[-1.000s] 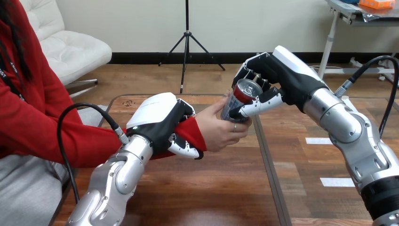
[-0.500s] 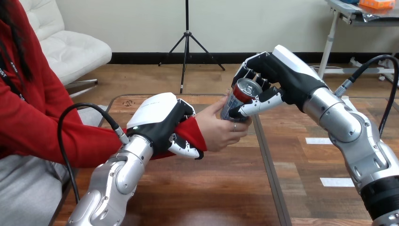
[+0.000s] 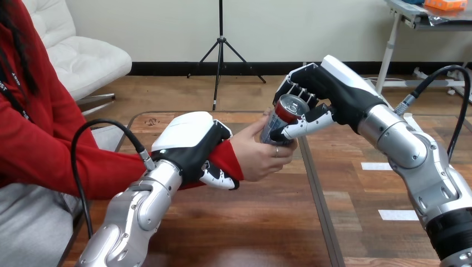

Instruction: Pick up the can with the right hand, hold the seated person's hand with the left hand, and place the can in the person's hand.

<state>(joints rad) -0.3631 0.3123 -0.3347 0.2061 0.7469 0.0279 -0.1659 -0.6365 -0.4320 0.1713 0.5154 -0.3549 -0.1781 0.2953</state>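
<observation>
- Head view, change: left hand (image 3: 189, 146) sits a trifle further toward 3 o'clock along the red sleeve (image 3: 225, 158) than half a second ago. Right hand (image 3: 334, 92), can (image 3: 280, 118) and the person's hand (image 3: 259, 153) stand as before.
- Left hand: just left of the view's centre, white shell uppermost, fingers curled under and round the person's wrist at the sleeve cuff, clamped on it. Its silver forearm rises from 7 o'clock.
- Right hand: at 1 o'clock from the centre, raised above the table (image 3: 250, 222), fingers behind the can and thumb across its front, closed round it. Its forearm runs off toward 4 o'clock.
- Can: tilted, top toward 1 o'clock, lower part resting in the person's hand, which wraps it from 7 o'clock. Robot hand and person's hand are both on it.
- Person's hand: between the two robot hands, touching the can and well above the table.
- Edges and open room: far table edge lies at 12 o'clock behind the hands. A dark strip (image 3: 317, 200) runs from under the can toward 5 o'clock. Bare wood lies open beneath the hands from 5 to 7 o'clock.
- Surface: brown wooden planks. Two white marks (image 3: 377, 166) lie past the strip, under the right forearm at 3 to 4 o'clock.
</observation>
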